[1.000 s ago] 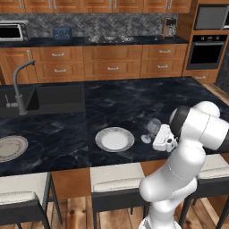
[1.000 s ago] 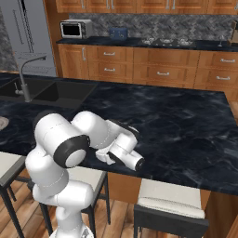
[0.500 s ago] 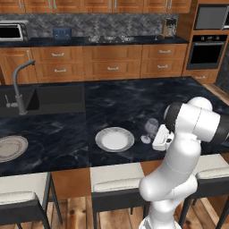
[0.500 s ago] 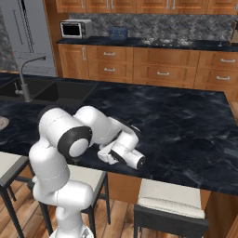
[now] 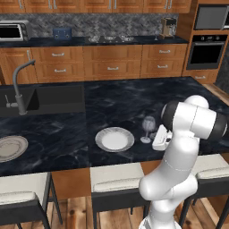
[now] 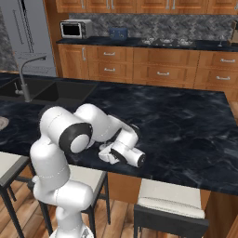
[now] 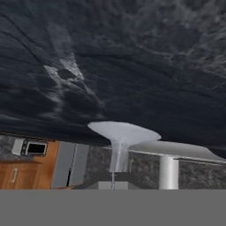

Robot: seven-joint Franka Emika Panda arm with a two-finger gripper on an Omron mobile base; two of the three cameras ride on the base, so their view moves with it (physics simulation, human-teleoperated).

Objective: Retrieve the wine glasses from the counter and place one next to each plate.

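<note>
Glossy black marble-look stone with faint white veins on the counter [image 5: 120,100], smooth and reflecting; warm brown wood with visible grain on the cabinets [image 5: 112,60], with small silvery metal handles. Clear, grey-tinted glass for the wine glass [image 5: 148,128], thin and shiny, beside a smooth whitish ceramic-looking plate [image 5: 114,139] with a dull greyish-beige rim. Brushed grey metal on the faucet [image 5: 19,87], smooth white glossy plastic-like shell with dark matt joints on the robot arm [image 5: 183,147], pale soft-looking cushion on dark frame for the stools [image 5: 117,182], wooden planks on the floor.
</note>
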